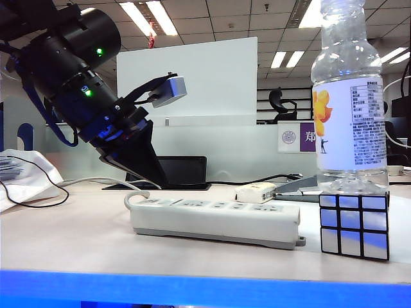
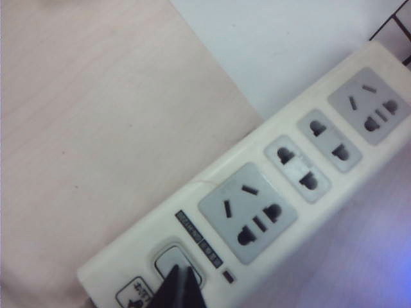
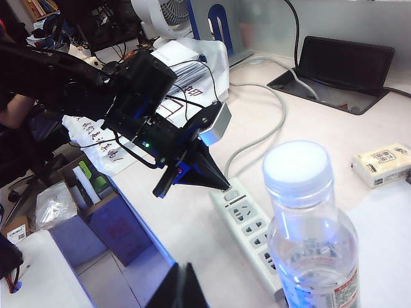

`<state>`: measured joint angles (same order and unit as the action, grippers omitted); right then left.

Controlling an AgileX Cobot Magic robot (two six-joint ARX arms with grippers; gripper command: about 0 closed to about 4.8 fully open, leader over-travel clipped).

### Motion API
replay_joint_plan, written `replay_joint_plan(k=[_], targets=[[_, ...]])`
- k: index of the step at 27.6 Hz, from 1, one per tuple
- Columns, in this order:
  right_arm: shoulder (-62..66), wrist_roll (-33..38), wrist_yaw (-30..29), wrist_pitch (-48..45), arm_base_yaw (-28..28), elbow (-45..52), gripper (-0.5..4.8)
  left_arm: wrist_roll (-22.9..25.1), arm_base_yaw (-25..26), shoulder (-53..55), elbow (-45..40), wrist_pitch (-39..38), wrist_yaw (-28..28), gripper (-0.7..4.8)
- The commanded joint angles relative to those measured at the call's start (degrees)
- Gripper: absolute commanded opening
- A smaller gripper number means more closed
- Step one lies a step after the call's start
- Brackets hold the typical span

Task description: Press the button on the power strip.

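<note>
The power strip (image 1: 215, 218) is a long white bar with a row of sockets, lying across the middle of the table. Its button (image 2: 169, 259) is a pale rounded switch at the cord end, next to a grey socket face (image 2: 247, 212). My left gripper (image 2: 182, 274) is shut with nothing held, and its black tips rest over the near edge of the button. In the exterior view the left gripper (image 1: 166, 183) slopes down to the strip's left end. My right gripper (image 3: 183, 273) is shut and empty, high above the table's front edge and well away from the power strip (image 3: 247, 221).
A clear water bottle (image 1: 350, 96) stands on a mirror cube (image 1: 355, 224) at the strip's right end. A small cream box (image 1: 255, 191) lies behind the strip. A black tray (image 1: 176, 173) sits at the back, with papers (image 1: 26, 173) at far left.
</note>
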<state>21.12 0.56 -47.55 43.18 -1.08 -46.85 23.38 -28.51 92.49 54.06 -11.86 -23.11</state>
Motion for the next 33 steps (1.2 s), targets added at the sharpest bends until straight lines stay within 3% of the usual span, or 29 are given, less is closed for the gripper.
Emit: replay_joint_plan(k=[1,33], targets=[[-0.02,-0.17,0.04,-1.03,-0.09,-0.22,0.00,0.39,0.02,-0.07,-0.04,-0.35,-0.04,-0.05],[-0.04,-0.15,-0.07,-1.05,-0.09,-0.22,0.00,1.44,-0.04,0.87,-0.15,-0.07,-0.28,-0.05]])
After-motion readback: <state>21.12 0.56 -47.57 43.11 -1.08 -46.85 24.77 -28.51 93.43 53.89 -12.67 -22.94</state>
